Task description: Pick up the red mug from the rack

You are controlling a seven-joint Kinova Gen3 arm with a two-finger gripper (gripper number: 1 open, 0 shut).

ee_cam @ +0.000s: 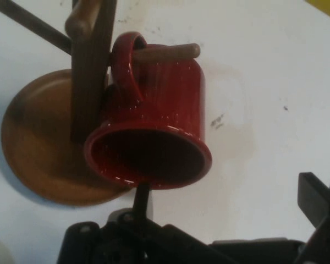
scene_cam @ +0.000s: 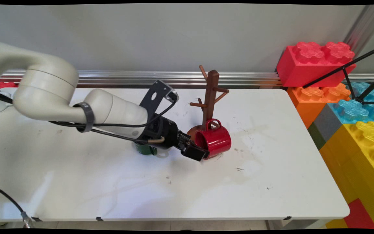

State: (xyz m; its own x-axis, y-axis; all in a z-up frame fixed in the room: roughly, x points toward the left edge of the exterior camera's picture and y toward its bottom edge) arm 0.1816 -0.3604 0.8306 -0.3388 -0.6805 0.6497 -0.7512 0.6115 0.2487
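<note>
End effector: black two-finger end effector (scene_cam: 196, 152) is down low over the desk, right at the mouth of the mug, fingers spread apart and clamped on nothing.
Fingers: in the hand view one finger (ee_cam: 141, 197) sits just under the mug's rim, close enough that contact cannot be told; the other finger (ee_cam: 317, 199) stands well off to the side over bare desk.
Mug: glossy red ceramic mug (scene_cam: 218, 141) is tipped on its side, open mouth facing the end effector, handle uppermost.
Peg: a short wooden peg (ee_cam: 173, 52) runs through the mug's handle, and the hand view shows it plainly.
Mug tree: brown wooden mug tree with a round base (scene_cam: 211, 94) stands upright near the middle of the desk, the mug pressed against its post, low down over the base.
Mug and desk: whether the mug's underside touches the desk cannot be told.
Desk: white desk (scene_cam: 271, 169), scuffed and stained around the stand.
Behind the wrist: a dark green object (scene_cam: 146, 149) sits on the desk, mostly hidden by the arm.
Right side: big toy building blocks (scene_cam: 313, 63) in red, orange, blue and yellow are stacked beside the desk's right end.
</note>
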